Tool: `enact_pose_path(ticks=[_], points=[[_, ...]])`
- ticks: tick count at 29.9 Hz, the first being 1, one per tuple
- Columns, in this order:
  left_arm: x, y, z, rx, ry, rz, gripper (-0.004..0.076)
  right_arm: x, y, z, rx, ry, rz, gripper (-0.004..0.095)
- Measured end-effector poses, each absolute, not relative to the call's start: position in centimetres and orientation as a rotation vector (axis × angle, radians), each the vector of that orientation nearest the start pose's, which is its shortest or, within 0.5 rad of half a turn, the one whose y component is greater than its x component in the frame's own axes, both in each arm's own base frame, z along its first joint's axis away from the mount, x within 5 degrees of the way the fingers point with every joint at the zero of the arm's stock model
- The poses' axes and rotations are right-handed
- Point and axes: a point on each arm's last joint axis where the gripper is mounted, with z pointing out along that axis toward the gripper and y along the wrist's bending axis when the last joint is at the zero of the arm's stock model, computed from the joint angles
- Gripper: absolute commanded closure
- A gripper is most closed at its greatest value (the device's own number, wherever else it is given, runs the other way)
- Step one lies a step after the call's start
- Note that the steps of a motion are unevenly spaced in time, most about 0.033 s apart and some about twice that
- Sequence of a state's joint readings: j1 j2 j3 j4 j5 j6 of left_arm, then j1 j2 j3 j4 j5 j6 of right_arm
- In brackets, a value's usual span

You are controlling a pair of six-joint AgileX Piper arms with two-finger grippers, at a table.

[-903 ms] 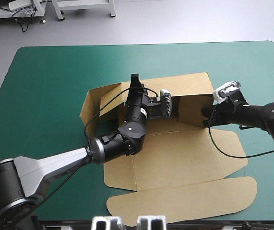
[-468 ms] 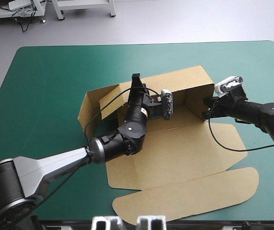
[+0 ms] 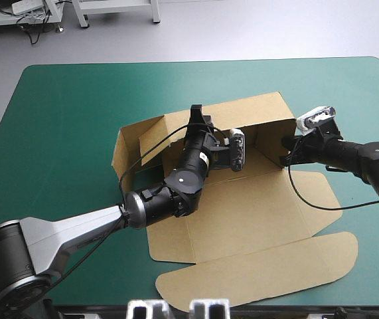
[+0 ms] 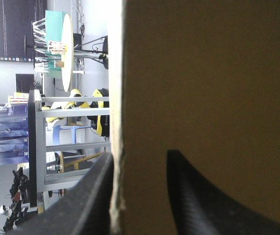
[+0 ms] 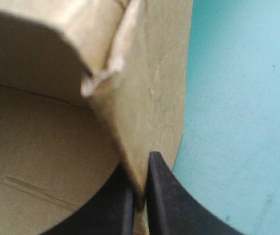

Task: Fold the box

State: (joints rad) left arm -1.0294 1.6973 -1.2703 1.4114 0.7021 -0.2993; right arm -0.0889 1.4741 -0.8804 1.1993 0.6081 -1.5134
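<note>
Plainly the brown box (image 3: 242, 212) sits mid-table on the teal-green cover (image 3: 63, 133), its near lid flap (image 3: 255, 276) lying flat and unweighted, so a hard pull on the walls could drag the whole sheet askew. Further in, the right gripper (image 5: 140, 169) pinches only the rim of the right side wall (image 5: 149, 98) — a shallow bite that could slip or crease the board — and beyond it the left gripper (image 4: 140, 157) is opening by the back wall's (image 3: 262, 113) top edge, where opposed tugs might tear a corner.

Brown on teal-green.
The box (image 3: 255, 212) is plain brown, the table cover (image 3: 63, 133) plain teal-green, the fingers (image 5: 162, 196) black.
</note>
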Motion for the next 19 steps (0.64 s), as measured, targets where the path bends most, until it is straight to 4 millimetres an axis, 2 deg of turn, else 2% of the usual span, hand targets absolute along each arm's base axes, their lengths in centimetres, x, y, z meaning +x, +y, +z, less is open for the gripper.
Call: enact_pose_path(ticks=[11, 14, 19], points=[[24.1, -30.8, 31.4, 1.353, 1.251, 0.635, 0.0367, 30.0, 2.1, 25.2, -0.573, 2.154, 0.399, 0.0919], [23.1, -31.6, 31.7, 1.326, 1.235, 0.577, 0.0367, 30.0, 2.1, 25.3, -0.569, 2.160, 0.398, 0.0919], [20.2, -33.1, 32.7, 1.324, 1.178, 0.486, 0.0368, 30.0, 2.1, 25.3, -0.554, 2.168, 0.404, 0.0919]])
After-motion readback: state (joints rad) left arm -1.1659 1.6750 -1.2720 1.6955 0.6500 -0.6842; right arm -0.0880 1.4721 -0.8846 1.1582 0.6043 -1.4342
